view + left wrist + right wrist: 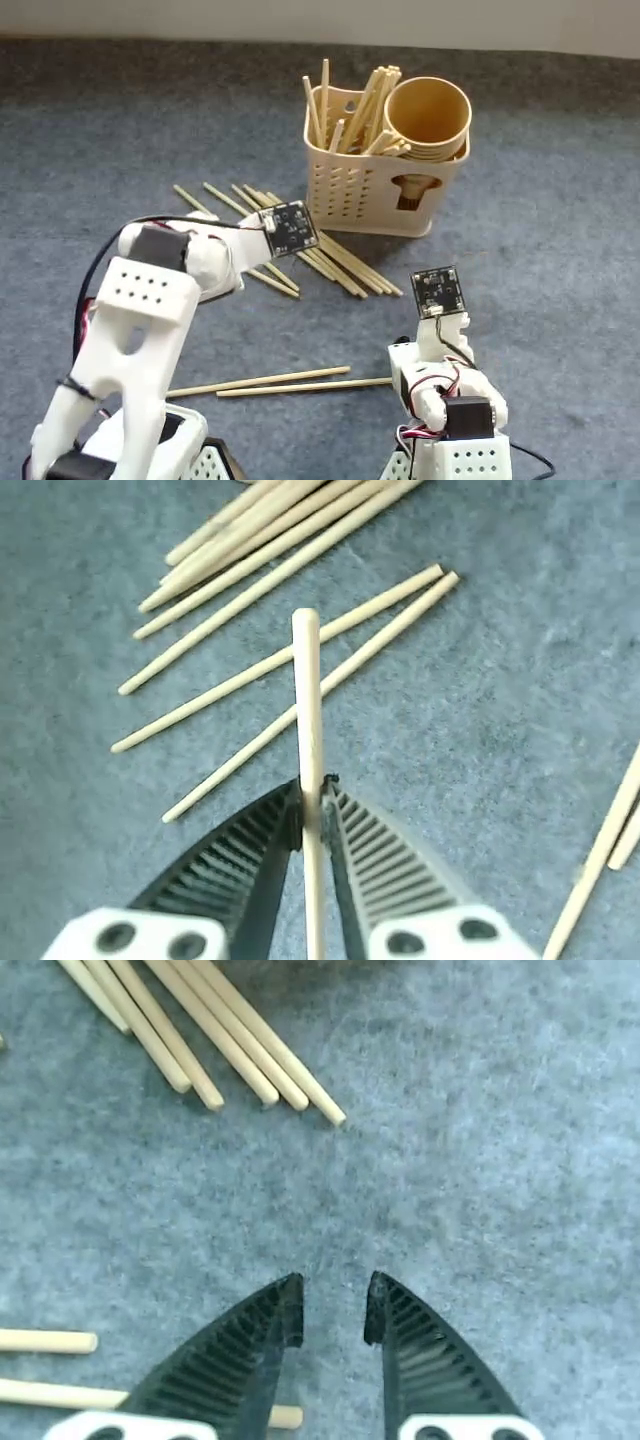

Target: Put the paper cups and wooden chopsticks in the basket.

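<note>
The cream slotted basket [372, 190] stands at the back and holds several wooden chopsticks [350, 105] and stacked paper cups [430, 118]. A loose pile of chopsticks [325, 262] lies on the carpet in front of it. My left gripper [313, 790] is shut on one chopstick [307, 700], held above two loose chopsticks [370, 630] near the pile [260, 540]. My right gripper [333, 1310] is open over bare carpet with nothing between its fingers, short of the pile's ends [250, 1065].
Two more chopsticks [285, 381] lie side by side near the front, between the arm bases; their ends [45, 1341] show beside my right gripper. Grey carpet [540, 250] covers the table. The right arm [440, 320] sits in front of the basket.
</note>
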`<state>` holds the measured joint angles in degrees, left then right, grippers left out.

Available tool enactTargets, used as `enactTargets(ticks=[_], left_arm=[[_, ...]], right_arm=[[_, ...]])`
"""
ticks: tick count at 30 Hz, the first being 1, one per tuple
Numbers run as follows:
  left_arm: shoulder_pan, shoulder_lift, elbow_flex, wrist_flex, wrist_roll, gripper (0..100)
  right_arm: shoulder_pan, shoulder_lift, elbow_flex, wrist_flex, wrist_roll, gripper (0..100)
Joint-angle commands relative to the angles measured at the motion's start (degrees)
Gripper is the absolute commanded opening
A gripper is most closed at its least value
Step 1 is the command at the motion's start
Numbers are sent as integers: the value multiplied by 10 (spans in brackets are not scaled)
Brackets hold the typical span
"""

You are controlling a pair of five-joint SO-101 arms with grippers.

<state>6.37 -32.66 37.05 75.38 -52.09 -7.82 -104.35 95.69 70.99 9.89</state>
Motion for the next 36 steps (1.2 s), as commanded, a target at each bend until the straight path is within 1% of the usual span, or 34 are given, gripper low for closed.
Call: enactTargets(ticks=[1, 7, 11, 16, 23, 27, 32, 36], left_arm=[[6, -66, -53, 3, 59, 6], [5, -110, -117, 3, 147, 6], [6, -115, -189, 2, 227, 6], [10, -115, -283, -2, 309, 6], [87, -115, -406, -4, 409, 6], [132, -114, -452, -47, 454, 6], [174, -114, -462, -127, 522, 6], [198, -113, -460, -193, 541, 6]], right_arm=[[-1, -6, 67, 3, 6, 119], [-1, -6, 67, 3, 6, 119], [-1, -6, 67, 3, 6, 119], [-1, -6, 67, 3, 6, 119], [-1, -6, 67, 3, 6, 119], [-1, -6, 67, 3, 6, 119], [-1, -6, 67, 3, 6, 119], [-1, -6, 67, 3, 6, 119]])
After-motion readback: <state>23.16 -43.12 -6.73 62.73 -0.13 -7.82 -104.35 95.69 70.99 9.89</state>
